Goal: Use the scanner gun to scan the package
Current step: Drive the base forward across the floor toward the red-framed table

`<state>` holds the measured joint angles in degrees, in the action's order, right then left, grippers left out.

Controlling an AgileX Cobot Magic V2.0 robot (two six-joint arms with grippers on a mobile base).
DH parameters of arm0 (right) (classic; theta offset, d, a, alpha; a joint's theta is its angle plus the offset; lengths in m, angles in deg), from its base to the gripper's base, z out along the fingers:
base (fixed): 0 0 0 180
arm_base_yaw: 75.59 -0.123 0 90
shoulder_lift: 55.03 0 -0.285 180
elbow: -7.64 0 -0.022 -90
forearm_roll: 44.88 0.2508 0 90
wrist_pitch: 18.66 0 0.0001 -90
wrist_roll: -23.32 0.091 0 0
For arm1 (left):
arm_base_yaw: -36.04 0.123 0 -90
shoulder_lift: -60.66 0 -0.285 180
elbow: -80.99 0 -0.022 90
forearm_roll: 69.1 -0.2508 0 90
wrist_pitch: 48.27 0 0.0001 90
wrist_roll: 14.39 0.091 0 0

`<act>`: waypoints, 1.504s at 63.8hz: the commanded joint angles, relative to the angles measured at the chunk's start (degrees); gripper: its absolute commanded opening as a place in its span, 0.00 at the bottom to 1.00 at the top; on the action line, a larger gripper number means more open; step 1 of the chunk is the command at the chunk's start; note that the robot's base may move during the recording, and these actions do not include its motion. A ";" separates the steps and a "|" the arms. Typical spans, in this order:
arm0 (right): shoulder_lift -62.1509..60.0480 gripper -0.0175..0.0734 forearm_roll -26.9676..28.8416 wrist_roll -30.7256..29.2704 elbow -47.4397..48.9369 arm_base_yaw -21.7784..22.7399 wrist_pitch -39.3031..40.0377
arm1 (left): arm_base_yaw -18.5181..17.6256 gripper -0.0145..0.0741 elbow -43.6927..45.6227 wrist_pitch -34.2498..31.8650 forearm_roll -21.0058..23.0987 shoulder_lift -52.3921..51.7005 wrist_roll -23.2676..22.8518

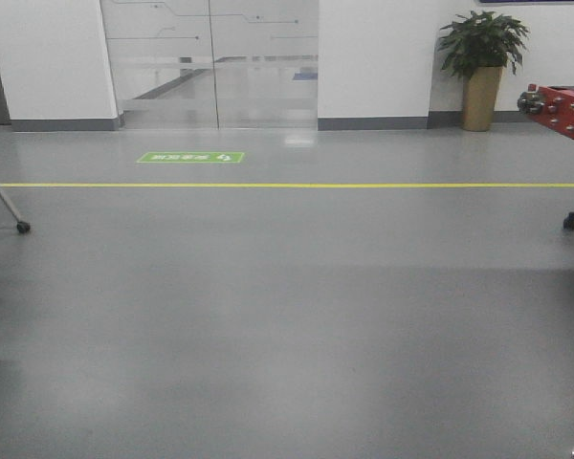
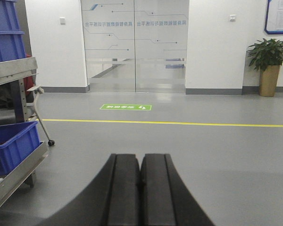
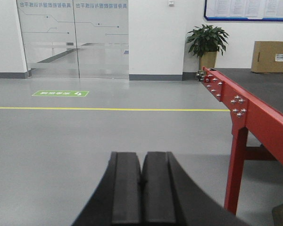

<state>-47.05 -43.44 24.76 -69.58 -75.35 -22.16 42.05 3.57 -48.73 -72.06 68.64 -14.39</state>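
The package sits far back on the dark top of the red-framed bench, well apart from the right tool and off to its right. Its white sticker is too small to read. The right tool and the left tool each have their fingers pressed together with nothing between them, and the characters on the green floor sign are not legible.

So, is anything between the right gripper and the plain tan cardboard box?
The shut right gripper faces open grey floor. The plain tan cardboard box sits far right on a dark tabletop, beyond the red metal frame rail. That rail and its leg lie between them.
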 commanded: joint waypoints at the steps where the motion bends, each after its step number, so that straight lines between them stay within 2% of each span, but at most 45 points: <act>1: -0.20 0.01 0.01 -0.22 0.00 0.22 1.02 | -0.03 0.04 0.21 -1.02 0.19 -0.19 0.00; 96: -0.20 0.01 0.01 -0.22 0.00 0.22 1.02 | 0.07 0.04 0.21 -1.02 0.19 -0.19 0.00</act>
<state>-47.05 -43.44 24.76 -69.58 -75.35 -22.16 42.05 3.57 -48.73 -72.06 68.64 -14.39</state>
